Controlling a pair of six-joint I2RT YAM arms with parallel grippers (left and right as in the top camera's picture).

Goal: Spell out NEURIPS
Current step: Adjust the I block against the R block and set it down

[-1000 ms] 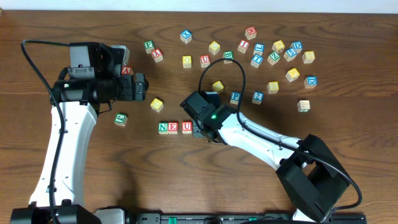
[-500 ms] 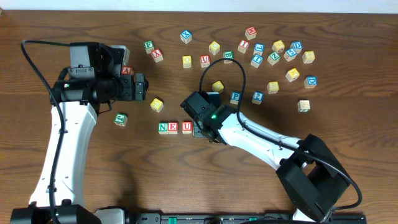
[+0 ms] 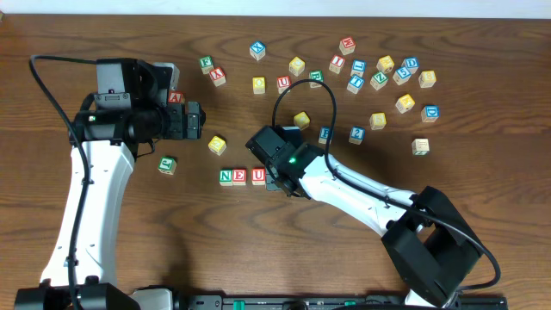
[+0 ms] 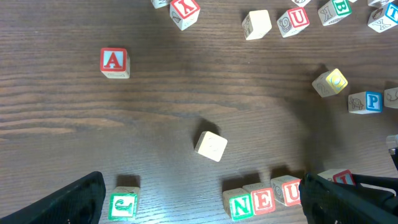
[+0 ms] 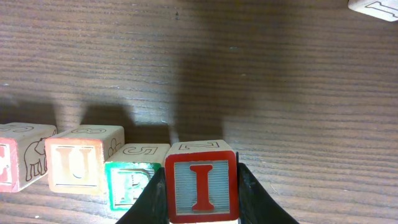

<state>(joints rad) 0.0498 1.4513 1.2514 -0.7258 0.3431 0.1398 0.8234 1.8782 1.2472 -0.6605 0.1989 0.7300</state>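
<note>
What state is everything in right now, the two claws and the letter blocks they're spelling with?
Left gripper: open, holding nothing.
Right gripper: shut on the I block.
N block: set down, first in the row.
E block: set down, second.
U block: set down, third.
R block: set down, fourth.
I block: gripped, just past the R block.
P block: loose, away from the row.

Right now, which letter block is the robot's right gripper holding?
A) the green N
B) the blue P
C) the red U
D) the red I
D: in the right wrist view the right gripper clamps the red I cube, beside the green R cube.
</note>
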